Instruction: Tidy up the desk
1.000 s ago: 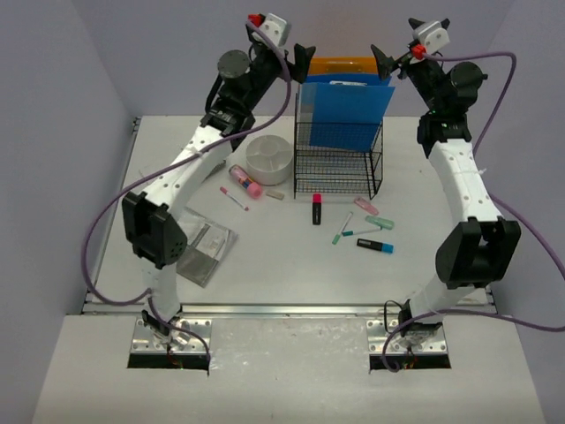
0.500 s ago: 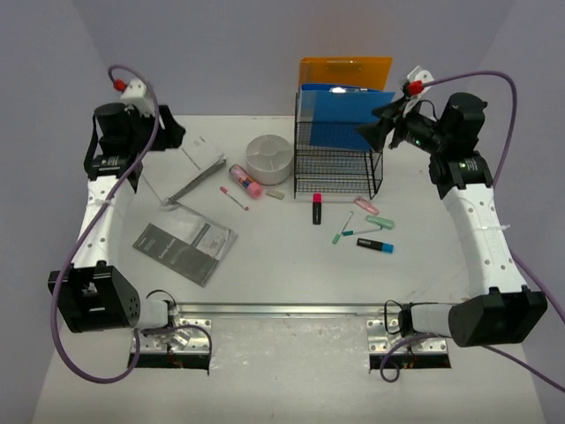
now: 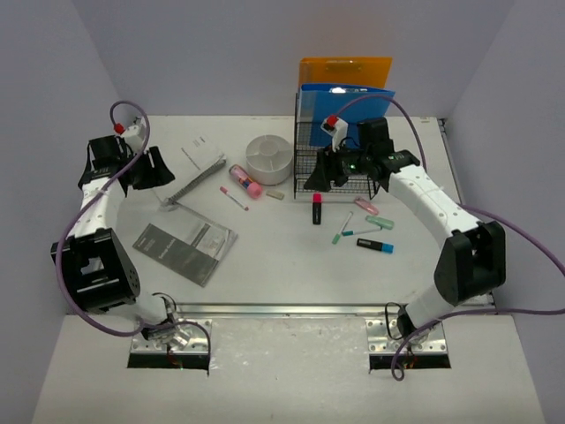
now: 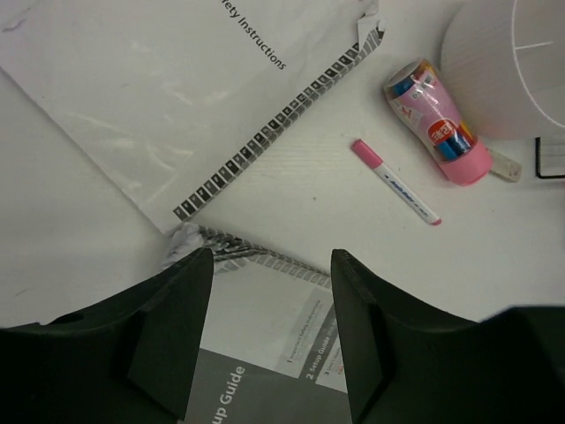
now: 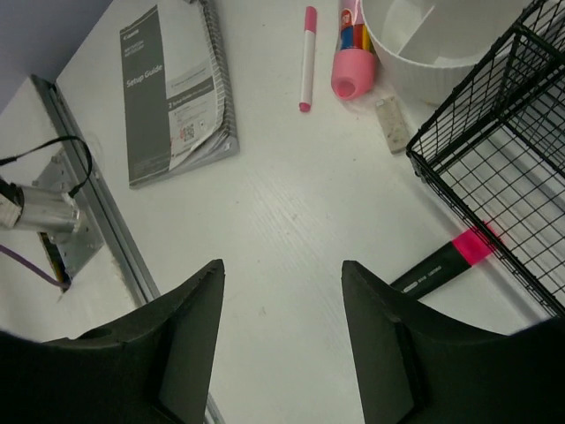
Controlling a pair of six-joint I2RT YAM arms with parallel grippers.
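The white desk (image 3: pixel 282 265) holds scattered stationery. My left gripper (image 3: pixel 154 168) is open and empty at the far left, over the near corner of a white spiral notebook (image 3: pixel 199 163) and the top of a grey Setup Guide booklet (image 3: pixel 185 246); in the left wrist view the gripper (image 4: pixel 272 265) hangs above both booklets (image 4: pixel 177 97) (image 4: pixel 265 353). My right gripper (image 3: pixel 316 177) is open and empty at the front left corner of the black wire rack (image 3: pixel 340 163), above a black-and-pink highlighter (image 3: pixel 317 209). In the right wrist view the gripper (image 5: pixel 282 269) is over bare desk beside that highlighter (image 5: pixel 441 265).
A white round bowl (image 3: pixel 269 157), pink bottle (image 3: pixel 245 181), pink pen (image 3: pixel 234 197) and eraser (image 3: pixel 274 194) lie mid-desk. Blue (image 3: pixel 349 97) and orange (image 3: pixel 344 69) folders stand in the rack. Pink, green and black-blue markers (image 3: pixel 375 246) lie right. A silver rail (image 3: pixel 282 309) edges the front.
Both arms came down from high at the back. The left gripper dropped to the notebook's near corner. The right gripper swung left and down across the rack to its front left corner.
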